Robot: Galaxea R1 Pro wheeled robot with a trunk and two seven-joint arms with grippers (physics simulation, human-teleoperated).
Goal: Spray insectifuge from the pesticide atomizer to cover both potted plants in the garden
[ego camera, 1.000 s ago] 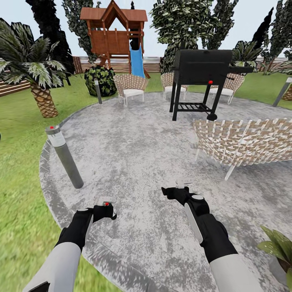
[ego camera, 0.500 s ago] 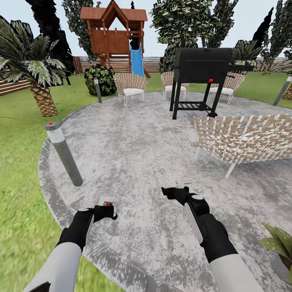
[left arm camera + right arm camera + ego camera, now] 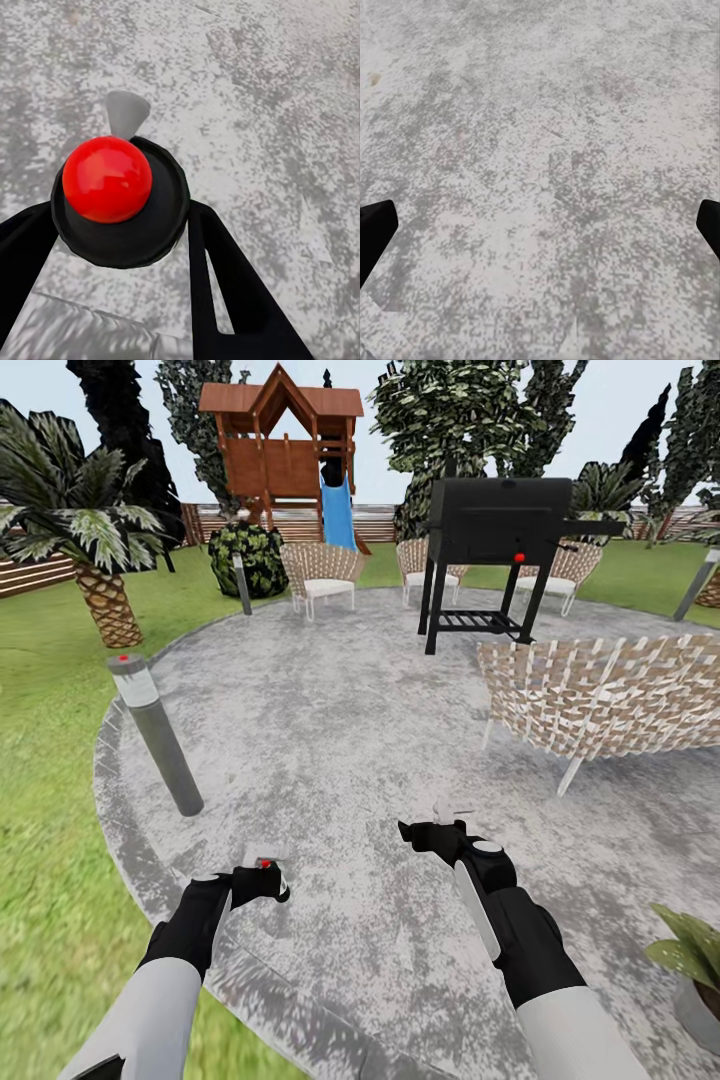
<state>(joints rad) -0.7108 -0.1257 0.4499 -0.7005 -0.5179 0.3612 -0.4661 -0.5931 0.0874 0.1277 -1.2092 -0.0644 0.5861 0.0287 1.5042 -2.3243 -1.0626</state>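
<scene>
Atomizer (image 3: pixel 107 180) clamped in left tool (image 3: pixel 262 880).

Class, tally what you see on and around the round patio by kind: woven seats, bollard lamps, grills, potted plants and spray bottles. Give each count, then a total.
Woven seats: 4
Bollard lamps: 3
Black grill: 1
Potted plant: 1
Pesticide atomizer: 1
Total: 10

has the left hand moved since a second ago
No. The left hand keeps its place against the right hand; only the camera shifted, sliding the bollard lamp.
</scene>
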